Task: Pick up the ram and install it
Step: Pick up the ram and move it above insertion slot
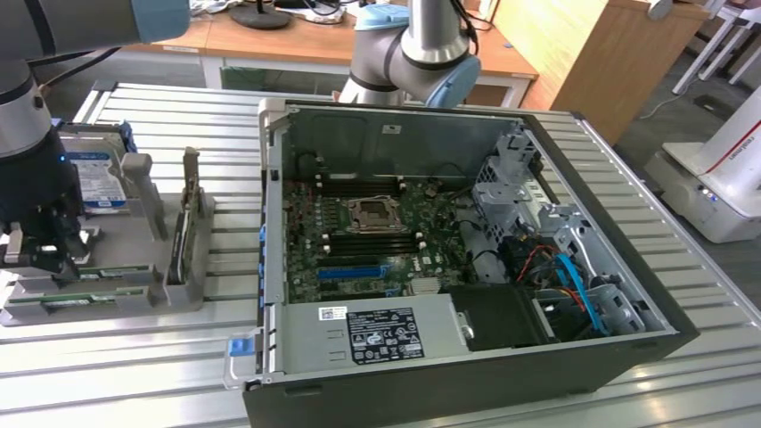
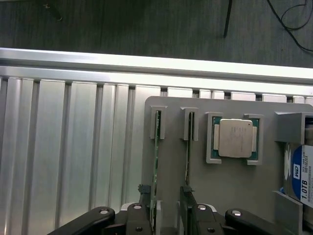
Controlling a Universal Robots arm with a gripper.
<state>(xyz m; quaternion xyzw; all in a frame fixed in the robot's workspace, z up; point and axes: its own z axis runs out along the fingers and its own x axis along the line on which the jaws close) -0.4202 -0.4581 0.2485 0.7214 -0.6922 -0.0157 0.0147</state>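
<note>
My black metal pincer (image 2: 165, 196) — jointed links, round silver screws (image 2: 102, 211) at the pivots. My silver-grey tubular arm (image 1: 24, 107) — pale blue joint caps (image 1: 454, 87), black wrist block (image 1: 36, 189), thin black cable (image 1: 85, 59) alongside.

Clearances at the tray (image 2: 230, 186). The ram (image 2: 156, 161) and a second strip (image 2: 188, 156) stand on edge in parallel slots, with a narrow lane between them. The gripper (image 2: 165, 196), fingers spread, straddles the ram, one finger close by the second strip. Beyond that strip the processor (image 2: 236, 138) and drive (image 2: 298, 181) crowd the tray. On the ram's other side, bare table slats (image 2: 68, 156) leave free room. The case (image 1: 476, 401) is open on top and walled all round, and cables (image 1: 568, 276) clutter its end at the exterior view's right.
</note>
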